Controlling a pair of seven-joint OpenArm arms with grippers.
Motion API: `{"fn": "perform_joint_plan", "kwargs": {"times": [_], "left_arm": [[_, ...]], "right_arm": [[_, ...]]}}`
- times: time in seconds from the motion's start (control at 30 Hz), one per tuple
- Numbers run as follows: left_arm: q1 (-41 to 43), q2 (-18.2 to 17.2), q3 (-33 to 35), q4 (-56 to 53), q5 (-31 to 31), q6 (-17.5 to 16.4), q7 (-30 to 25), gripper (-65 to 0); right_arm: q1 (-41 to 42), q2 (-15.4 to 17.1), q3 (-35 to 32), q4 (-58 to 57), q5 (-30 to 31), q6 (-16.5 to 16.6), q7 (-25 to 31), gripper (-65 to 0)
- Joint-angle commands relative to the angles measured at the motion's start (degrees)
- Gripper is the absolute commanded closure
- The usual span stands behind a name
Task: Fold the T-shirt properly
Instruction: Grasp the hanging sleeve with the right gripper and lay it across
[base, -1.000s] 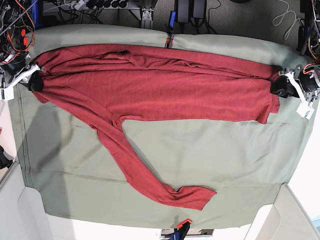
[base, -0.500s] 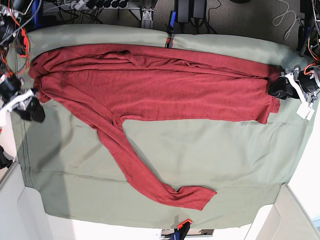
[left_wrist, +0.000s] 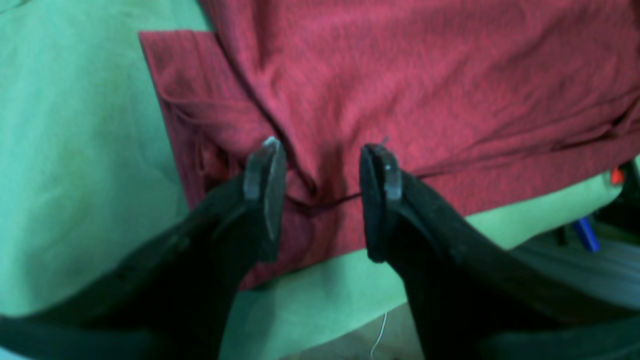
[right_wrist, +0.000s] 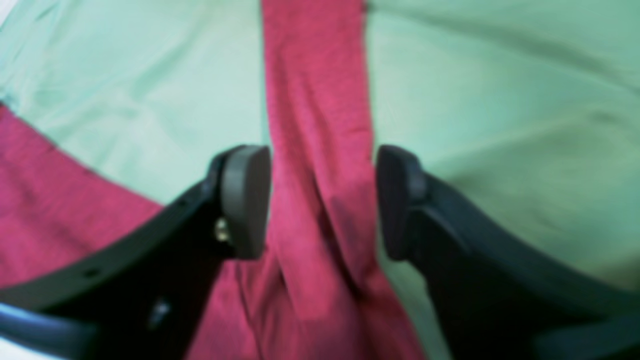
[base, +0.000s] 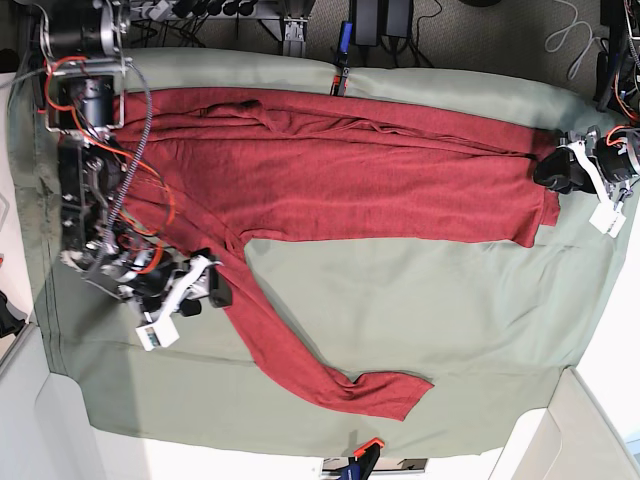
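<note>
A sage-green cloth cover (base: 420, 310) drapes the table, bearing a brick-red knit T-shirt (base: 340, 180) — body spread wide, one long sleeve trailing diagonally. The right gripper (right_wrist: 322, 200) straddles that sleeve, jaws spread; the left gripper (left_wrist: 320, 197) stands parted over the shirt's bunched, hemmed edge — gripping nothing.

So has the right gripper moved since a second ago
Yes. In the base view the right gripper has left the T-shirt's end at the table cover's edge and now straddles the sleeve further in.

The right arm (base: 95, 200) hides the shirt's (base: 340, 170) end beneath it. The right wrist view is blurred; edges there cut the shirt off.
</note>
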Motion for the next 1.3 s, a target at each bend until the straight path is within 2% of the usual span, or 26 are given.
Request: {"fn": "perform_joint_plan", "kwargs": {"times": [0.0,0.17,0.3,0.37,0.47,0.53,0.63,0.73,0.83,1.0,1.1,1.27], "left_arm": [[-0.3,-1.4,-0.7,0.7,-1.0,-0.5,-0.8,-27.7],[-0.3,-1.4,-0.7,0.7,-1.0,-0.5,-1.3,-27.7],[-0.3,-1.4,-0.7,0.7,-1.0,-0.5,-2.9,-27.7],[-0.3,-1.4,-0.7,0.7,-1.0,-0.5,-3.1,-27.7],[-0.3,-1.4,-0.7,0.7,-1.0,-0.5,-3.2,-27.7],[-0.3,-1.4,-0.7,0.7,-1.0,-0.5,-3.2,-27.7],[-0.4,-1.4,-0.7,0.8,-1.0,-0.5,-3.2,-27.7],[-0.5,-1.4,-0.7,1.4,-1.7,-0.5,-3.2,-27.7],[-0.5,-1.4,-0.7,3.3,-1.8,-0.5,-3.2,-27.7],[-0.5,-1.4,-0.7,8.3,-1.8,-0.5,-3.1,-27.7],[-0.5,-1.4,-0.7,10.1,-1.8,-0.5,-3.1,-27.7],[-0.5,-1.4,-0.7,11.3,-2.7,-0.5,-3.2,-27.7]], "right_arm": [[2.6,-0.3,0.1,-2.0,-0.3,0.0,2.4,-37.6],[5.3,-3.2,0.1,-12.3,-2.6,-1.3,4.5,-38.0],[5.0,-4.2,0.1,-13.0,-3.1,0.5,4.0,-36.5],[5.0,-4.6,0.1,-12.9,-3.0,0.7,4.0,-28.6],[5.0,-4.6,0.1,-12.9,-2.6,0.7,3.9,-8.8],[5.0,-4.6,0.1,-12.9,-2.6,0.7,3.0,0.0],[5.0,-4.6,0.1,-12.2,-2.4,2.0,1.7,0.0],[5.0,-4.6,0.1,-9.7,0.6,2.0,-1.3,0.0],[4.9,-4.6,0.1,-4.7,6.7,3.8,-10.3,0.0],[-0.1,-3.6,-0.5,9.6,22.5,5.7,-25.4,0.0],[-4.9,-1.3,-2.9,14.7,27.1,5.8,-26.2,0.0],[-14.9,0.3,-4.7,22.8,30.0,6.9,-26.8,0.0]]}}
